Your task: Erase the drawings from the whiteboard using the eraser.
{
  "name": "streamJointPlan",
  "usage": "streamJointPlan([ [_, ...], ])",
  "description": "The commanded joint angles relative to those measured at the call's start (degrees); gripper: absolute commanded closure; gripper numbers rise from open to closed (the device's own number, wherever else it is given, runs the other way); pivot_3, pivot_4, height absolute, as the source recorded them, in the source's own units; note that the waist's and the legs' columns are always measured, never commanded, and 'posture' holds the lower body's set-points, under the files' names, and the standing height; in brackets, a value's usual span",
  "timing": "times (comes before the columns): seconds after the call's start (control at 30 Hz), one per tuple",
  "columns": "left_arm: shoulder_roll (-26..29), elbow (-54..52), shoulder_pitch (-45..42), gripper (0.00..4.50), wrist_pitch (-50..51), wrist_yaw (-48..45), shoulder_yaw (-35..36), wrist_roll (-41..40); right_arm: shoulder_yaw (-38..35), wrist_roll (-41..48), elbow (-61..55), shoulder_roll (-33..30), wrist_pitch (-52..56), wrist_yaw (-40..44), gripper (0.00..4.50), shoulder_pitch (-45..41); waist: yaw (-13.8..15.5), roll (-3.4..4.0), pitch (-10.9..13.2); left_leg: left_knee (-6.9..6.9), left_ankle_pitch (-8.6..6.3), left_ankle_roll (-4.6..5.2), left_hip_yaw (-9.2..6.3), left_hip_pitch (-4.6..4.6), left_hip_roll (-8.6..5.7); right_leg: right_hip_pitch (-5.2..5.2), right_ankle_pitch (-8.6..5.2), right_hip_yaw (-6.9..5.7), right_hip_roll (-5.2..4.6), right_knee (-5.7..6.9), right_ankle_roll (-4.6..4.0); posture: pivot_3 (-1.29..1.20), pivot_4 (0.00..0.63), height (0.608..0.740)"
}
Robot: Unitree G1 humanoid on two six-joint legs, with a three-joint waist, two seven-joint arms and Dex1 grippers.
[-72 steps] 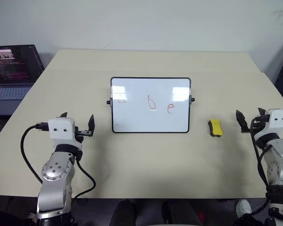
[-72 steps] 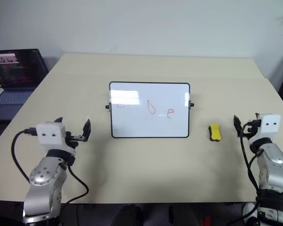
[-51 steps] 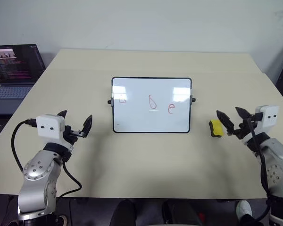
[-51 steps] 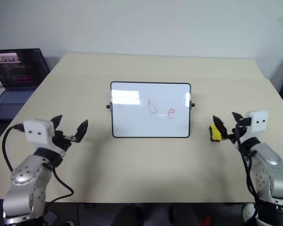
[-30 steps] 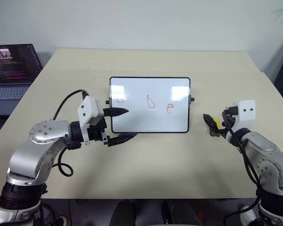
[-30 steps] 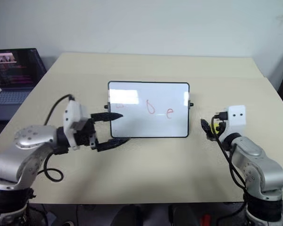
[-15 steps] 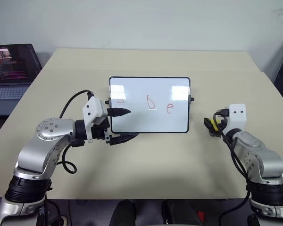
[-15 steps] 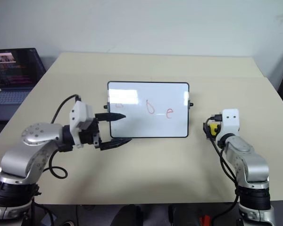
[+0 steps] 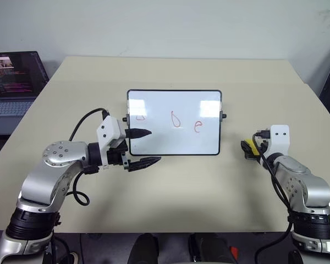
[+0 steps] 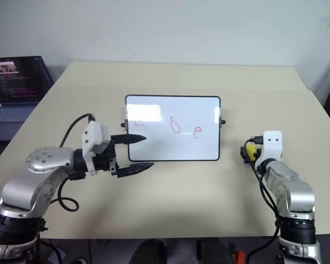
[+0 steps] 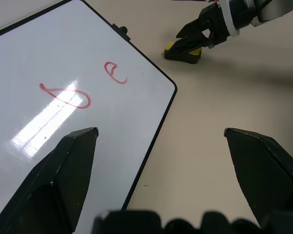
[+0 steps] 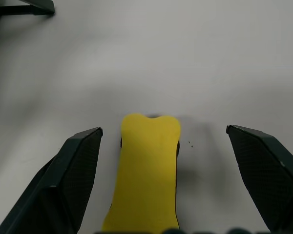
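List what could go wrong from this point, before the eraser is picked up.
1. The eraser lies between the right gripper's open fingers but nearer one finger, so closing could push or twist it instead of clamping it squarely.
2. The left gripper is open at the whiteboard's lower left corner, one finger over its face; a nudge could shift the board or smear the drawings.

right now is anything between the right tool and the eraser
Nothing visible. The right tool is open, and the eraser lies on the table between its two fingers, with bare gaps on both sides.
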Motion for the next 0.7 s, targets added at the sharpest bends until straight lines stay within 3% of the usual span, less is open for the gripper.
streamJointPlan([
  [0.03,0.1,-2.4,0.2,0.0,-0.7,-0.1,0.6,-0.2,-1.1,-0.5,-0.1,0.2,-1.1,0.4,0.42,0.3,0.0,0.0,0.0,0.0,0.0,0.0,-0.01,0.0,0.0,0.0,0.0,0.0,0.0,0.0,0.0,0.0,0.15,0.74],
  [0.33,0.2,-2.5,0.8,0.0,-0.8,0.2,0.9,-0.2,-0.8,-1.0,1.2,0.0,-1.0,1.4,3.37,-0.1,0.0,0.0,0.0,0.0,0.0,0.0,0.0,0.0,-0.01,0.0,0.0,-0.01,-0.01,0.0,0.0,0.0,0.15,0.74],
  [0.7,-0.8,-4.9,6.5,0.0,1.2,7.6,5.4,0.1,0.3,-0.2,-5.8,-1.8,-2.1,6.1,3.41,3.1,0.0,0.01,0.0,-0.01,0.0,0.0,-0.06,0.0,0.01,0.01,0.0,0.0,-0.02,0.0,0.0,0.0,0.15,0.74],
])
